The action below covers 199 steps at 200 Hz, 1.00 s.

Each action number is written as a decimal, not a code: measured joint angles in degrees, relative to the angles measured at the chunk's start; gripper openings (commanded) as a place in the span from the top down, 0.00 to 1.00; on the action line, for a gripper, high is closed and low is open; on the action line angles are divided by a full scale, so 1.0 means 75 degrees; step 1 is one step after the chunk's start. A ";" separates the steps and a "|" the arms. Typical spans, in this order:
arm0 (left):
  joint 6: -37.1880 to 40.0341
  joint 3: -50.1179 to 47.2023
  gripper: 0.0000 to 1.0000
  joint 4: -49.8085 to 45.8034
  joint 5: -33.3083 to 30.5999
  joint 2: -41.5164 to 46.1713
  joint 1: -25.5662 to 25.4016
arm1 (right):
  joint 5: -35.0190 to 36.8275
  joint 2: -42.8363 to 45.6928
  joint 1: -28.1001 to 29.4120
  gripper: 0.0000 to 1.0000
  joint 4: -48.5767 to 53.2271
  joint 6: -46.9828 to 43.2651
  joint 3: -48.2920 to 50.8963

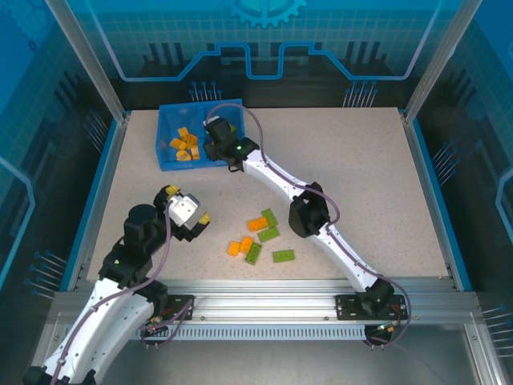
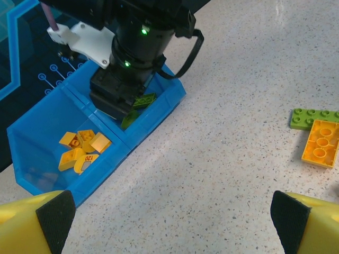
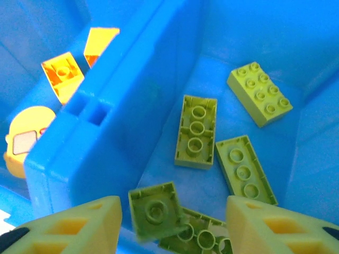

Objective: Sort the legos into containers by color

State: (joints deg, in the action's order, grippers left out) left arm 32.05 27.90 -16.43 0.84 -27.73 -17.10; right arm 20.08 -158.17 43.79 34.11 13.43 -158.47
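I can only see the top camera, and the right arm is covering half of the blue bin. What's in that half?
Observer: At least five light green legos, lying loose on the floor of that compartment.
Operator: Is the arm holding one?
Observer: No. The right fingers stand apart. The small square green brick between them is tilted, with a gap beside it.
Operator: Did any orange ones sneak in there?
Observer: None that I can see. The orange pieces are all on the other side of the divider.
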 measured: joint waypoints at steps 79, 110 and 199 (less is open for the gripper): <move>0.0149 0.0000 0.01 -0.0026 0.0606 0.0169 0.0000 | -0.0530 0.4007 -0.0012 0.43 0.1046 0.0673 0.3791; 0.0184 -0.0003 0.01 -0.0023 0.1139 0.0169 0.0000 | -0.0970 0.7662 0.0038 0.37 0.0595 0.1049 0.7624; 0.0866 -0.0157 0.01 -0.0137 0.3858 -0.0953 -0.0420 | -0.1163 1.0649 0.1367 0.00 0.1236 0.3637 1.3642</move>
State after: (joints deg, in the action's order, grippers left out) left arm 38.54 26.72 -17.45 29.78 -34.87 -20.25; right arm 11.35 -78.30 54.04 43.38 40.71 -56.16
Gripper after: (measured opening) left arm 0.986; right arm 0.997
